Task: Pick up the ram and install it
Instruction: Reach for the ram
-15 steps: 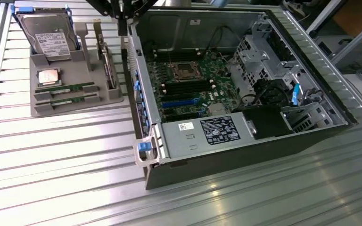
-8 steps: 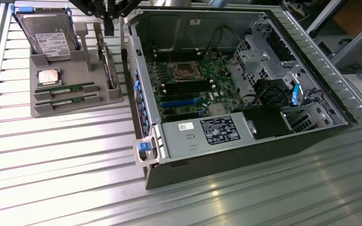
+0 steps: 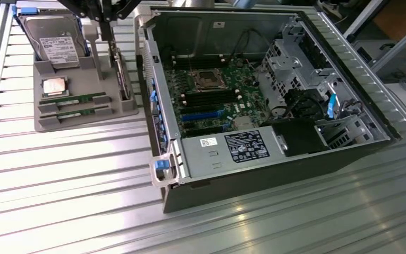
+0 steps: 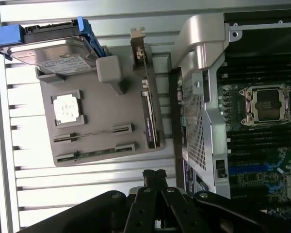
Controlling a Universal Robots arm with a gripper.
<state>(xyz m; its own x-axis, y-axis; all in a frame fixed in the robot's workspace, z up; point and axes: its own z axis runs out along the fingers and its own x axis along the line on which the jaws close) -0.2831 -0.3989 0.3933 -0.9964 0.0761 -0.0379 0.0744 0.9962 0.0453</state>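
Two ram sticks [image 3: 76,100] lie on edge in the slots of a grey holder tray [image 3: 83,79] at the exterior view's left; they are thin green strips [image 4: 94,133], one beside the other [image 4: 97,151]. My gripper [image 3: 104,16] hangs above the tray's far side, well above the sticks. Seen from the wrist, its black fingertips [image 4: 155,175] are pressed together with nothing between them. The open computer case [image 3: 259,95] lies next to the tray, its motherboard showing black memory slots [image 3: 203,99] below the processor socket [image 3: 206,79].
The tray also carries a hard drive [image 3: 51,37] with a blue clip, a square silver processor chip [image 3: 53,85] and a wider card with a metal bracket [image 4: 148,107] standing at the edge nearest the case. The case's metal wall [image 4: 199,97] rises between tray and motherboard.
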